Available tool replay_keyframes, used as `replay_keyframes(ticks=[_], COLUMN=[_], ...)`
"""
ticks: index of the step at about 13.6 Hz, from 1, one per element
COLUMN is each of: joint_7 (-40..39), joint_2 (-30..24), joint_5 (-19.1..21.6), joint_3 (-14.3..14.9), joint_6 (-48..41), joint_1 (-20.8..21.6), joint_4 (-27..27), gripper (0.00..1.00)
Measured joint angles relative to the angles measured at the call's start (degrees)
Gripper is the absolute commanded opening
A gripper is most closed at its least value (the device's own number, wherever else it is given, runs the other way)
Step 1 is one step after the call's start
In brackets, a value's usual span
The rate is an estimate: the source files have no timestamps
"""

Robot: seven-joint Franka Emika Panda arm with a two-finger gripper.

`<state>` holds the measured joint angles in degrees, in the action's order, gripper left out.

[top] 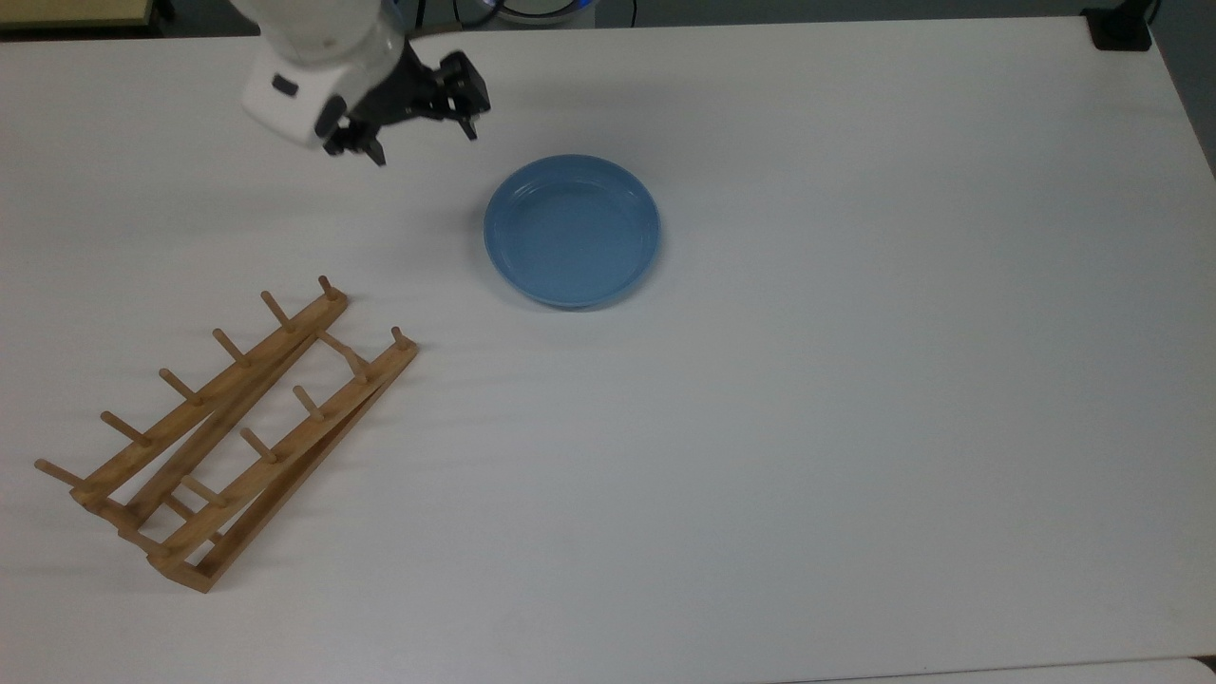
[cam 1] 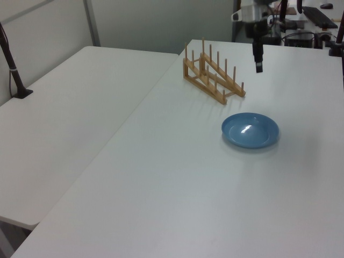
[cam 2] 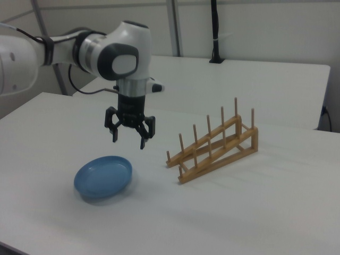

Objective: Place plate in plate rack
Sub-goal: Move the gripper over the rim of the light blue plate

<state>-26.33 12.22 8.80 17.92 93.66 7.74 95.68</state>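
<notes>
The gripper (cam 2: 128,139) hung above the table (top: 855,427), jaws wide and apparently empty. The plate (top: 572,231) lay flat on the table, well apart from the rack (top: 228,432) at the top view's lower left.

Setting: a robotics lab or test room in an office-type building.
Work surface: a broad plain white bench (top: 855,427), with a second white bench (cam 1: 70,113) pushed against it in the left view.
Robot: a white Franka arm (cam 2: 79,50) reaching in over the bench.
Rigging: a black pole (cam 2: 215,29) clamped to the far bench edge in the right view, and another black pole (cam 1: 11,64) in the left view.
Walls: plain pale partition panels (cam 2: 255,32) with metal uprights.
Background: dark equipment and cables (cam 1: 301,27) behind the bench in the left view.
</notes>
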Motion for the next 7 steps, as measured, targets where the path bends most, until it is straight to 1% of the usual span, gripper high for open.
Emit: replay_keyframes(ticks=[2,5,7], joint_7=[-0.4,-0.5,-0.6], joint_2=[2.3,5.5,7.3], joint_5=[0.1,0.1,0.1], joint_3=[-0.2,-0.4,-0.4], joint_6=[1.3,3.2,5.0], joint_1=[0.5,2.0,3.0], joint_4=[0.1,0.2,0.4], gripper=[0.85,0.75,0.71])
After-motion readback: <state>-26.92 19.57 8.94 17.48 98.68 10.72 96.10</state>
